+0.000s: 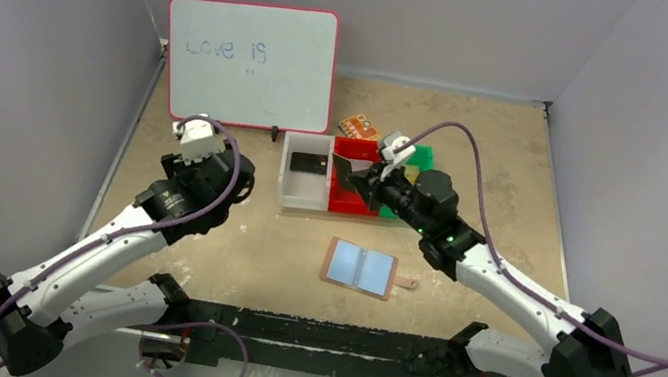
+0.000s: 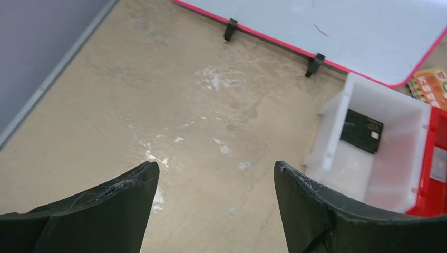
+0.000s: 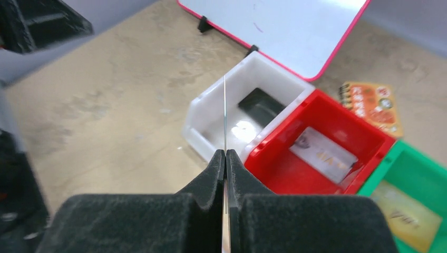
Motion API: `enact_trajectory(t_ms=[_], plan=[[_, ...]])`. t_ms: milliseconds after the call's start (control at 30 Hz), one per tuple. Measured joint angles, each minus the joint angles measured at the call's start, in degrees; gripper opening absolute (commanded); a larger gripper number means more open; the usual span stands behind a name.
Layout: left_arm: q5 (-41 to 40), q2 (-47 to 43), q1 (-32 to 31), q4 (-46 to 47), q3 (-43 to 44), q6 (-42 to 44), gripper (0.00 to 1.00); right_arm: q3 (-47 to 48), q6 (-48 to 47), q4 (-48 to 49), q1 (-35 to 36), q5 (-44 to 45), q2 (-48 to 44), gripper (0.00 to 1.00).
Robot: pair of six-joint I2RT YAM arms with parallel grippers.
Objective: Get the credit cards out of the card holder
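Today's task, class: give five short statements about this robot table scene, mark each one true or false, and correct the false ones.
1. The card holder lies open on the table. True.
2. The left jaws hold a card. False: they are open and empty.
3. The right jaws are shut on a card. True.
4. The white bin is empty. False: a black card lies in it.
5. The red bin stands between the white bin and the green bin. True.
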Motion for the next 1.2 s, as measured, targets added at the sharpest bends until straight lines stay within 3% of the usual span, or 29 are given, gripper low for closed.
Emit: enact_trajectory(t_ms=[133, 433, 1200], plan=[[-1.2, 0.9, 3.8, -0.7, 0.1, 1.0, 0.81, 4.3, -10.8, -0.3, 3.9, 5.2, 6.2, 0.0], [9.7, 1.0, 28.7, 2.5, -1.1, 5.8, 0.81, 18.8, -27.1, -2.5, 9.5, 12.5, 24.0, 0.0], [6.8, -6.5, 30.4, 2.6, -1.1, 5.7, 0.8, 35.5, -46.8, -8.0, 12.1, 28.0, 49.5, 0.0]])
